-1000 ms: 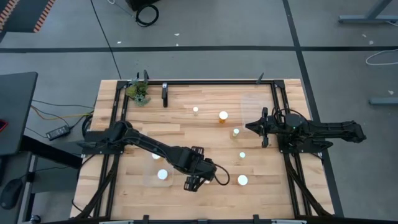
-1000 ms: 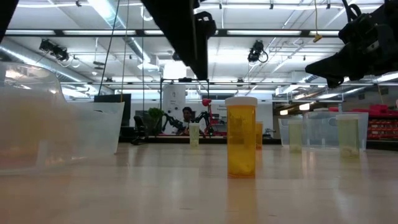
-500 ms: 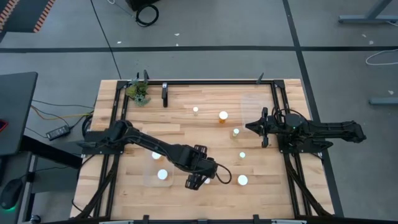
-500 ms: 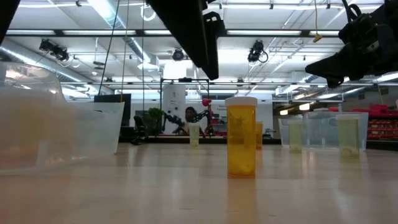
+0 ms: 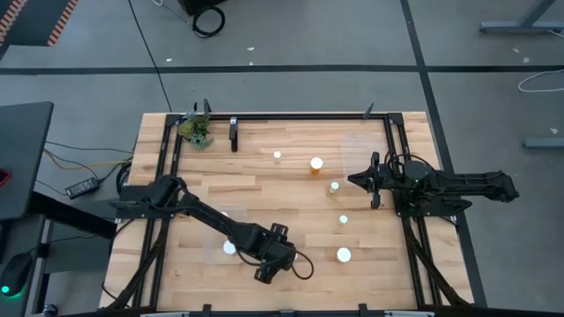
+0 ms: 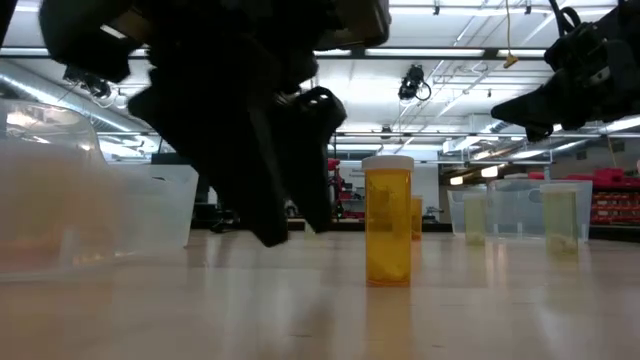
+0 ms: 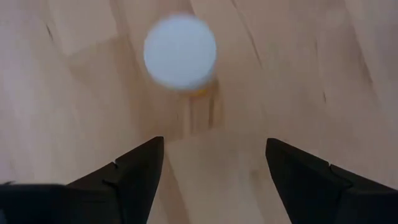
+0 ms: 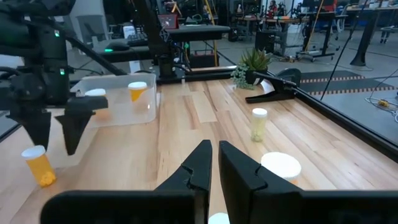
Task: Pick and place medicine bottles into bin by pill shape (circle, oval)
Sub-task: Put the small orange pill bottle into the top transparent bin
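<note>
Grey workshop floor surrounds the wooden table point(image 5: 264, 189), which carries a black frame, a small green plant point(image 5: 196, 130) at one far corner and a clear bin point(image 8: 121, 102) on the left arm's side holding at least two medicine bottles. The left gripper point(image 5: 262, 272) hangs low over the near edge of the table with its fingers point(image 7: 134, 171) spread wide and empty; just ahead of them in the left wrist view stands a white-capped amber bottle point(image 7: 181, 53), seen from above so that its body is almost hidden under the cap. In the low view that gripper is a dark mass blocking much of the room, beside the amber bottle point(image 6: 388, 220) standing upright in the middle. Other bottles stand well apart across the table's right half, among them a wide-capped one point(image 5: 344, 255) near the front. The right gripper point(image 5: 360, 180) waits above the right side, jaws pressed nearly together and holding nothing. A second clear bin point(image 6: 520, 207) shows faintly by it; pill shapes cannot be made out.
</note>
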